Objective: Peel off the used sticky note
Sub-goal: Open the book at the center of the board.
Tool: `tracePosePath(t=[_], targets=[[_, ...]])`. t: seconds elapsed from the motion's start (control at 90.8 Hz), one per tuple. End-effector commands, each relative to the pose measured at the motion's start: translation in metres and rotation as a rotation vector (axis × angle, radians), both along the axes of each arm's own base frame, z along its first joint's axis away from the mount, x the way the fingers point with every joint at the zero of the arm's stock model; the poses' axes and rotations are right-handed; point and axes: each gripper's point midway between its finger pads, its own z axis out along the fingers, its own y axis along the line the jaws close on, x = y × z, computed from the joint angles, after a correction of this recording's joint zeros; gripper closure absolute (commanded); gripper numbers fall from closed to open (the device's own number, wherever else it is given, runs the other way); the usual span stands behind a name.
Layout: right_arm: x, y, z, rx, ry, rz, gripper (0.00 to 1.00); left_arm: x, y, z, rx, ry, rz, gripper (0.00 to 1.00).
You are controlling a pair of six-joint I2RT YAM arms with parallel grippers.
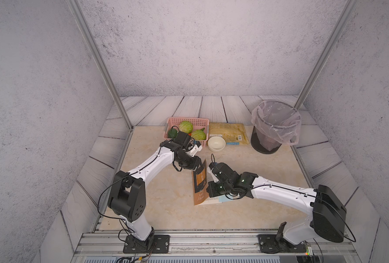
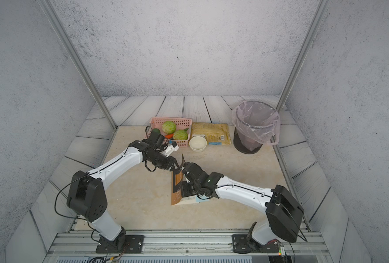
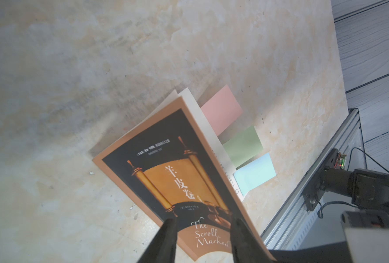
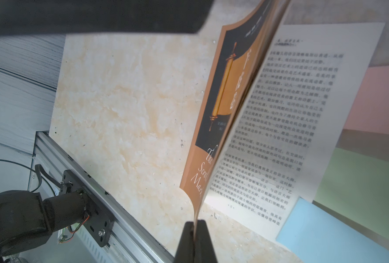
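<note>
A brown and black book (image 1: 199, 182) lies open on the marble table, its front cover (image 4: 225, 102) lifted off the printed page (image 4: 291, 118). My right gripper (image 4: 195, 224) is shut on the cover's lower corner. Three sticky notes poke out past the page edge: pink (image 3: 221, 109), green (image 3: 243, 145) and blue (image 3: 255, 173). I cannot tell which one is the used sticky note. My left gripper (image 3: 203, 224) hangs open close to the cover's face (image 3: 166, 173), with nothing between its fingers. In both top views the two grippers meet over the book.
At the back stand a pink basket (image 1: 198, 121) with cabbages, a white bowl (image 1: 216, 144), a yellow packet (image 1: 228, 133) and a lined bin (image 1: 274, 127). An aluminium rail (image 1: 211, 241) runs along the front edge.
</note>
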Motion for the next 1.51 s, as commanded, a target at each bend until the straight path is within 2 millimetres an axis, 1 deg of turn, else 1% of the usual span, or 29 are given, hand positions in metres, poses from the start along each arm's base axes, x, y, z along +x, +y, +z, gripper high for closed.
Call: tracePosePath(t=[0.0, 0.132, 0.231, 0.396, 0.462, 0.528, 0.617, 0.705, 0.859, 0.947, 1.057, 1.123, 1.167, 1.277, 1.387, 1.497], targets=[[0.002, 0.001, -0.003, -0.063, -0.036, 0.021, 1.00, -0.001, -0.001, 0.008, -0.007, 0.019, 0.036, 0.53], [0.004, 0.006, -0.006, -0.079, -0.042, 0.026, 1.00, 0.000, -0.001, 0.013, -0.012, 0.013, 0.052, 0.49], [0.005, 0.010, -0.007, -0.087, -0.045, 0.031, 1.00, 0.004, 0.000, 0.011, 0.011, 0.008, 0.073, 0.48], [0.006, 0.016, -0.004, -0.103, -0.068, 0.045, 1.00, 0.005, 0.002, -0.006, 0.075, 0.021, 0.076, 0.42], [0.007, 0.019, -0.003, -0.106, -0.078, 0.053, 1.00, 0.004, 0.000, -0.010, 0.076, 0.027, 0.072, 0.41], [0.007, 0.021, -0.001, -0.109, -0.084, 0.059, 1.00, 0.003, -0.003, -0.008, 0.060, 0.027, 0.068, 0.38], [0.007, 0.024, -0.001, -0.116, -0.088, 0.068, 1.00, 0.004, -0.007, -0.001, 0.037, 0.005, 0.067, 0.36], [0.006, 0.026, 0.000, -0.116, -0.090, 0.073, 1.00, 0.004, -0.007, -0.001, 0.046, -0.009, 0.067, 0.34], [0.006, 0.029, 0.002, -0.115, -0.100, 0.079, 1.00, 0.003, -0.005, -0.017, 0.091, 0.012, 0.067, 0.32], [0.006, 0.030, 0.002, -0.119, -0.103, 0.083, 1.00, 0.004, -0.006, -0.020, 0.100, 0.019, 0.070, 0.28], [0.007, 0.030, 0.000, -0.132, -0.106, 0.082, 1.00, 0.006, -0.008, -0.013, 0.091, 0.007, 0.077, 0.22], [0.007, 0.031, 0.001, -0.131, -0.113, 0.080, 1.00, 0.010, -0.008, -0.008, 0.096, -0.010, 0.089, 0.05], [0.008, 0.032, 0.002, -0.126, -0.119, 0.082, 1.00, 0.011, -0.007, -0.006, 0.100, -0.017, 0.095, 0.01], [0.007, 0.033, 0.005, -0.108, -0.139, 0.084, 1.00, 0.016, -0.005, 0.000, 0.105, -0.044, 0.125, 0.01], [0.006, 0.032, 0.008, -0.088, -0.150, 0.079, 1.00, 0.016, -0.006, 0.007, 0.075, -0.065, 0.137, 0.03], [0.005, 0.028, 0.003, -0.083, -0.153, 0.072, 1.00, 0.021, -0.002, 0.020, 0.048, -0.096, 0.176, 0.05]])
